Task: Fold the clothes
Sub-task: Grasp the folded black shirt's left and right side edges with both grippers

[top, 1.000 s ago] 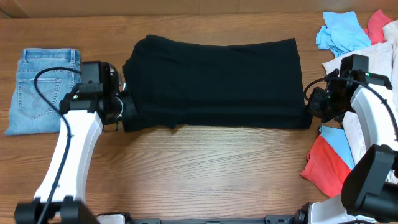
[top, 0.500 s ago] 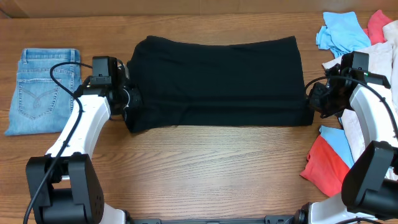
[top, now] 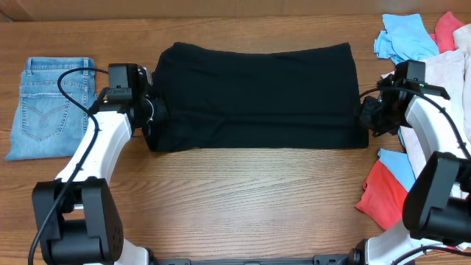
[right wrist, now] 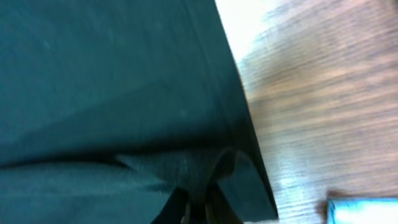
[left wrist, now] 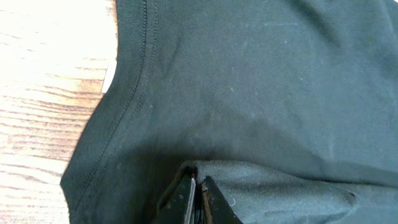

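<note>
Nearest the bases, bare table (top: 243,199) shows in front of the black T-shirt (top: 257,88). At the shirt's near-left corner the left fingers (left wrist: 181,202) are clenched on a pinch of black cloth. At its near-right corner the right fingers (top: 366,118) grip a fold too. Within 1 second both have crept away from the bases, taking the near hem with them, so the lengthwise fold looks under way. Left of the shirt lie folded jeans (top: 51,103); right of it, the loose pile (top: 441,66) waits.
</note>
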Motion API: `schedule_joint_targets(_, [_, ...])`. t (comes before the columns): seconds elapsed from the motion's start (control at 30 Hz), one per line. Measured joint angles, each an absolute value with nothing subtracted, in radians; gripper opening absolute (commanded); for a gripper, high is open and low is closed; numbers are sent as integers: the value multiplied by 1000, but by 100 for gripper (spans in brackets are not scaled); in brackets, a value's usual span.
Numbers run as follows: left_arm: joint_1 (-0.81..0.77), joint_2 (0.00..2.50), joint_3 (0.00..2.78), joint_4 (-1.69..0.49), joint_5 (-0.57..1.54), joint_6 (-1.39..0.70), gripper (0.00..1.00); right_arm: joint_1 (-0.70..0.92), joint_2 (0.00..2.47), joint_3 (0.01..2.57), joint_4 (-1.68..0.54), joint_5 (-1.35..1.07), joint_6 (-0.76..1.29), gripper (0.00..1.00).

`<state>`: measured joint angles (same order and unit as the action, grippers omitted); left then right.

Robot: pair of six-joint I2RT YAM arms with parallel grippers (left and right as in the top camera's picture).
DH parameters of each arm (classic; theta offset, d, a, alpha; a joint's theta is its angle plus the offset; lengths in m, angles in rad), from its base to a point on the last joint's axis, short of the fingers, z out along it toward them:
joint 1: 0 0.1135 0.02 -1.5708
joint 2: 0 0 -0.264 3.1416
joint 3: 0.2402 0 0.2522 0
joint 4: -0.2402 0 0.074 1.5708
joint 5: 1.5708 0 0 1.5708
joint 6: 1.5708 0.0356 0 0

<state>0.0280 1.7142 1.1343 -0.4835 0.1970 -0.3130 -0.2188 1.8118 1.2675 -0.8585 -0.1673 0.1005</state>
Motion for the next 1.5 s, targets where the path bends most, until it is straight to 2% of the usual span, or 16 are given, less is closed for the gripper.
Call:
schedule_joint_targets(0.13, [28, 1734, 1134, -455, 190, -313, 10, -209, 1813, 1267, -817, -168, 101, 7])
schedule_joint_targets(0.23, [28, 1737, 1134, -426, 186, -313, 10, -208, 1813, 1267, -805, -168, 104, 18])
schedule_joint_targets(0.27, [28, 1737, 1134, -415, 186, -314, 10, -208, 1813, 1267, -800, -168, 104, 25])
schedule_joint_targets(0.3, [28, 1737, 1134, -406, 186, -314, 12, -208, 1813, 1267, -794, -167, 108, 38])
schedule_joint_targets(0.33, [28, 1737, 1134, -400, 183, -315, 18, -208, 1813, 1267, -787, -167, 104, 46])
schedule_joint_targets(0.4, [28, 1737, 1134, -396, 175, -324, 31, -208, 1813, 1267, -773, -166, 103, 51])
schedule_joint_targets(0.5, [28, 1737, 1134, -398, 152, -339, 44, -208, 1813, 1267, -758, -165, 102, 52])
schedule_joint_targets(0.7, [28, 1737, 1134, -466, 130, -364, 45, -209, 1813, 1267, -776, -165, 101, 52])
schedule_joint_targets(0.93, [28, 1737, 1134, -681, 130, -368, 45, -209, 1813, 1267, -852, -165, 101, 52])
schedule_joint_targets(1.0, [28, 1737, 1134, -721, 129, -368, 49, -209, 1813, 1267, -853, -165, 101, 57])
schedule_joint_targets(1.07, [28, 1737, 1134, -752, 130, -368, 54, -208, 1813, 1260, -848, -157, 101, 57])
schedule_joint_targets(1.23, [28, 1737, 1134, -794, 117, -364, 55, -209, 1813, 1192, -820, -128, 102, 58])
schedule_joint_targets(1.43, [28, 1737, 1121, -781, 96, -360, 56, -209, 1813, 1099, -741, -119, 101, 55])
schedule_joint_targets(1.5, [28, 1737, 1090, -762, 93, -359, 56, -209, 1813, 1076, -710, -117, 102, 50])
